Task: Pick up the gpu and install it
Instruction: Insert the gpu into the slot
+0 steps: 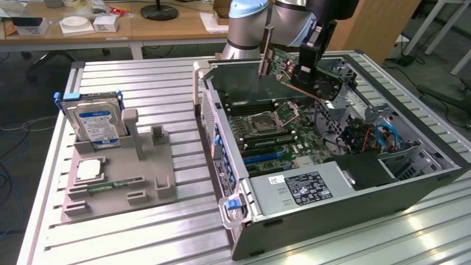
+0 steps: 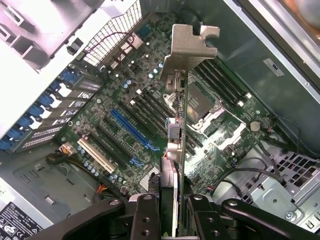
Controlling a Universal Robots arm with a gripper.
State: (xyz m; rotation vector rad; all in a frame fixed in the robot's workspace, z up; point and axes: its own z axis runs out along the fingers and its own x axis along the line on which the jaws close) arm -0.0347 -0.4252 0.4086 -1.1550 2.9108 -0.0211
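Note:
The gpu [image 1: 298,74] hangs tilted over the open computer case [image 1: 412,182], its black fan facing the exterior camera. My gripper [image 1: 310,52] is shut on its upper edge. In the wrist view the gpu [image 2: 177,140] appears edge-on, with its silver end bracket [image 2: 187,47] at the top of the picture and my gripper [image 2: 172,212] clamped on the card between both black fingers [image 2: 145,217]. Below the card lies the motherboard [image 2: 125,100] with its blue expansion slot [image 2: 131,129]. The card is above the board and not touching it.
To the exterior view's left, a grey fixture [image 1: 147,182] holds an upright hard drive [image 1: 96,121] and a flat green memory stick [image 1: 114,185]. Inside the case are the power supply [image 1: 301,187], blue cables [image 1: 386,135] and the CPU socket [image 1: 268,117].

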